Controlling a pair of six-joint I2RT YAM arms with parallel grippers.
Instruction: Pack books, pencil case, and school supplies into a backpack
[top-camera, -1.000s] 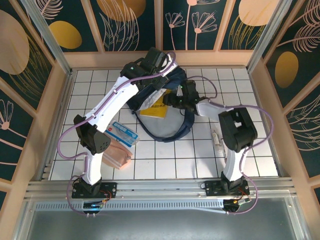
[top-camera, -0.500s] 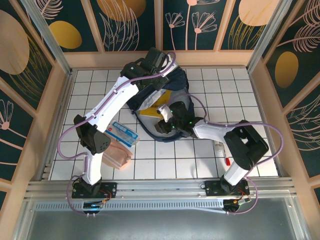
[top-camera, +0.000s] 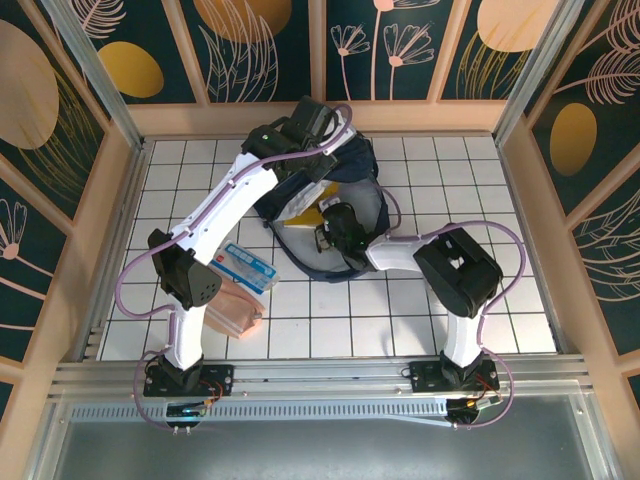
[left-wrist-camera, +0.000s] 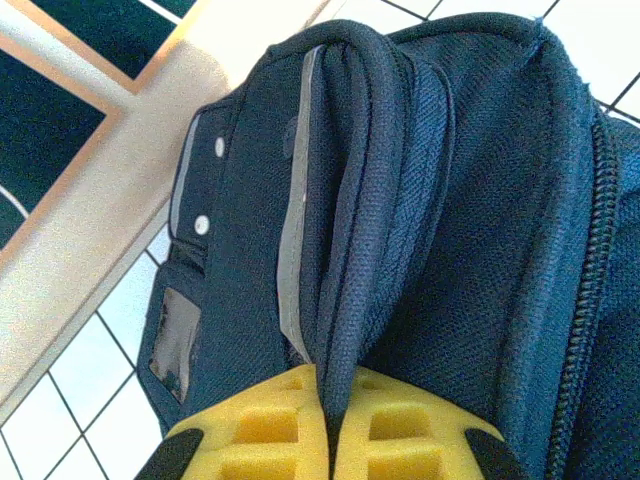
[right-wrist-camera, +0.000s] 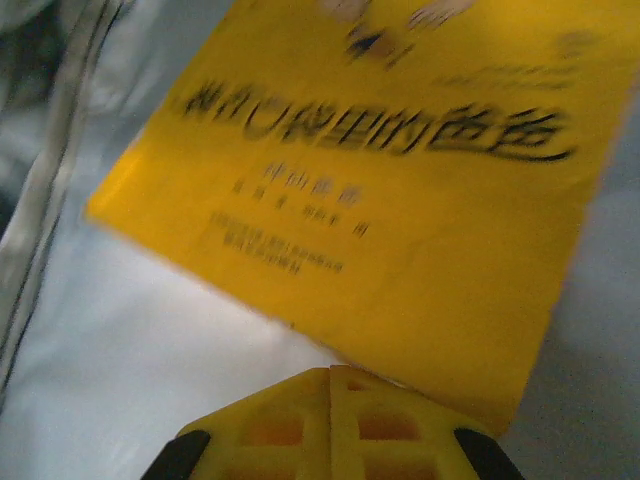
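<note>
Pinching a thick fold of dark blue cloth, the left fingers (left-wrist-camera: 275, 432) are yellow and clamped tight on the backpack (left-wrist-camera: 460, 200). The cloth is rough and woven, with a grey stripe down one fold, two small white studs and a black zip along one side. From above, this arm holds the bag's far end, near the back of the white tiled desk (top-camera: 500, 200).

The right fingers (right-wrist-camera: 285, 430) are yellow too and pressed together with no gap. Their tips sit right at the bottom edge of the book (right-wrist-camera: 400, 200); I cannot tell if they nip it. The book is thin and bright yellow, with a row of big dark letters and smaller lines under them, all a bit blurry. It lies tilted on the pale grey lining inside the open bag.

A peach pouch (top-camera: 238, 312) and a blue and white box (top-camera: 248, 265) lie on the desk to the left of the bag.
</note>
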